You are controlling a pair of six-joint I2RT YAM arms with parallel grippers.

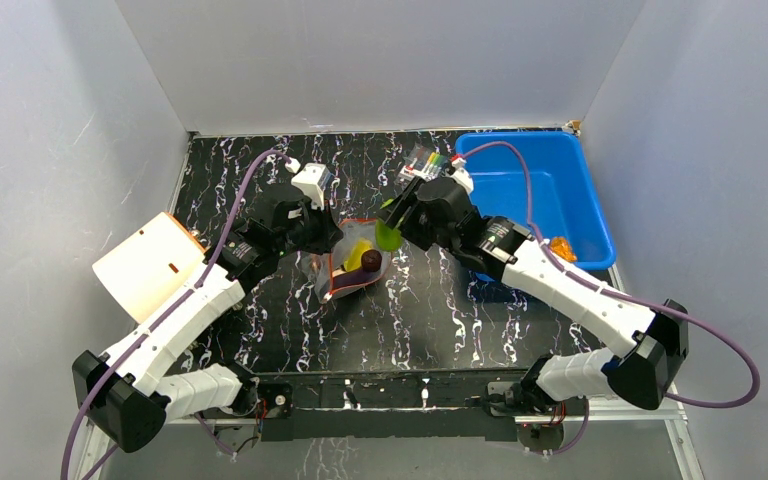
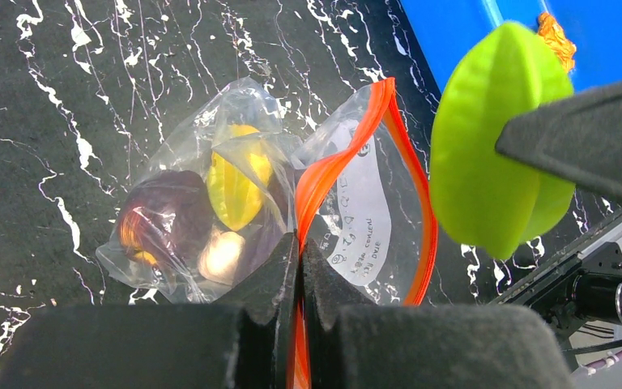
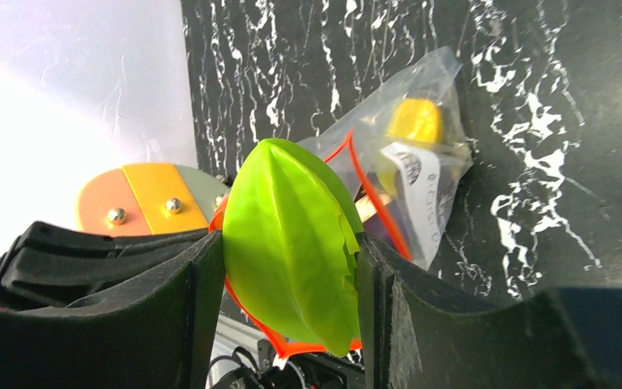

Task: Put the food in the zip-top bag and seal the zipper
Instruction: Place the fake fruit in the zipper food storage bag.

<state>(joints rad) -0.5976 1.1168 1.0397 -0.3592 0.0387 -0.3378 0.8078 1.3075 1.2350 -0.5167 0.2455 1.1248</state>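
Observation:
The clear zip-top bag (image 1: 352, 270) lies mid-table with its red-orange zipper (image 2: 409, 170) mouth held open. It holds a yellow piece (image 2: 239, 182), a dark purple eggplant (image 2: 166, 215) and a beige piece (image 2: 223, 253). My left gripper (image 2: 300, 251) is shut on the zipper edge at the bag's left side; it also shows in the top view (image 1: 328, 236). My right gripper (image 1: 392, 232) is shut on a lime-green toy food (image 3: 291, 243) and holds it just above the open mouth. The green piece also shows in the left wrist view (image 2: 494, 138).
A blue bin (image 1: 545, 185) stands at the back right with an orange piece (image 1: 561, 247) at its near edge. A small clear packet of colourful sticks (image 1: 428, 162) lies behind the right gripper. A beige and orange board (image 1: 147, 262) leans at the left wall.

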